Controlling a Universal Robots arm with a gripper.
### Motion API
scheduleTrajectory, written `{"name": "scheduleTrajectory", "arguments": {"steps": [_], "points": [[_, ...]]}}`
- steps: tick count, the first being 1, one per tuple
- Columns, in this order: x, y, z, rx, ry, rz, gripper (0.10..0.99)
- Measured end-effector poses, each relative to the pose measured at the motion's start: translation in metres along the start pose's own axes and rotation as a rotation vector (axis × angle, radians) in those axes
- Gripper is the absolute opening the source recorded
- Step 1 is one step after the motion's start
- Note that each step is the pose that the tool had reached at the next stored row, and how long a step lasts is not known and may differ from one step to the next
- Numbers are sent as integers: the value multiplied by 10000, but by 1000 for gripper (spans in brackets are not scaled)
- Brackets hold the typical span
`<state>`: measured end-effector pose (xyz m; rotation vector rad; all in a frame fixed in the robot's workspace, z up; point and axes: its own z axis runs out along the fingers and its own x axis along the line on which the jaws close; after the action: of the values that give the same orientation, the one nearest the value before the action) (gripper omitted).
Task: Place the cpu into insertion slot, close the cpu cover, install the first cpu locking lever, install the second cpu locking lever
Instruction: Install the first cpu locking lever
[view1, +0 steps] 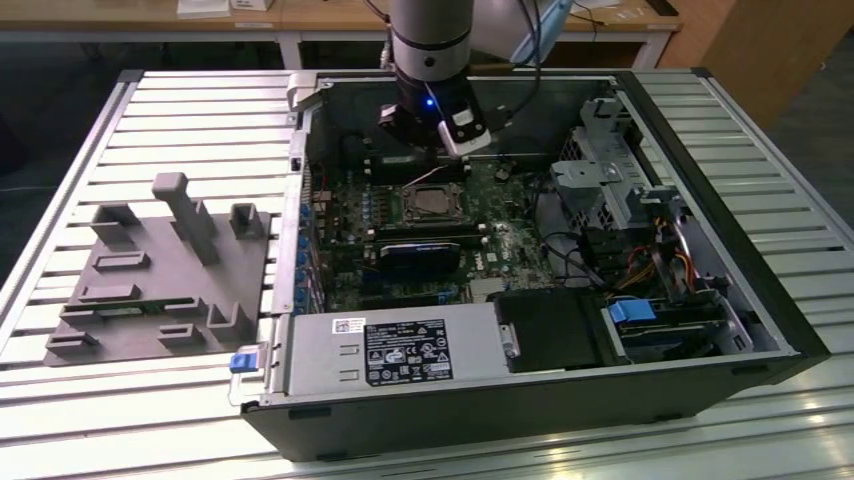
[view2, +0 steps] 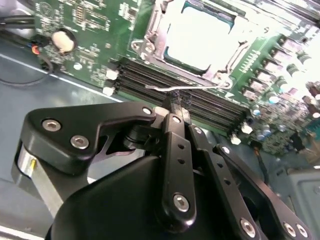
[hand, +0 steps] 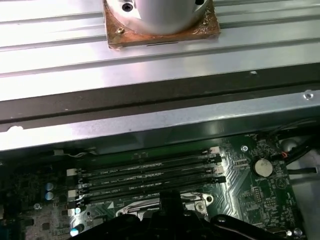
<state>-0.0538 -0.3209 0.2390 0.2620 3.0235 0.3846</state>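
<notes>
Your cpu (view2: 197, 37) sits flat in the insertion slot (view1: 406, 200), and the cpu cover (view2: 156, 25) lies around its silvery top. Just beside it, over the black memory slots (view2: 145, 80), the gripper (view2: 176, 102) has its fingers drawn together, empty, beside the thin wire locking lever (view2: 200, 87). Around them you see the green motherboard (view2: 90, 20) with its coin cell (view2: 64, 40). The open computer case (view1: 534, 405) holds the board, a drive cage (view1: 587, 180) and a power supply with a black label (view1: 407, 352); its print is too small to read. The case rests on a slatted table (view1: 200, 100), with a grey fixture (view1: 160, 280) at the exterior view's left.
</notes>
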Motion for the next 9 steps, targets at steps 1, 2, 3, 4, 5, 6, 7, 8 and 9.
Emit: {"name": "scheduleTrajectory", "arguments": {"steps": [1,2,3,4,5,6,7,8,9], "points": [[11,-3,1,-18,-98,-25,102],[29,-7,1,-38,-213,-53,102],[37,-9,8,-55,-290,-72,102],[40,-12,18,-60,-316,-79,102],[40,-15,27,-56,-327,-83,102],[41,-18,38,-48,-332,-85,102],[42,-19,49,-34,-337,-86,102],[43,-18,59,-2,-341,-90,102],[45,-18,71,45,-347,-94,102]]}}
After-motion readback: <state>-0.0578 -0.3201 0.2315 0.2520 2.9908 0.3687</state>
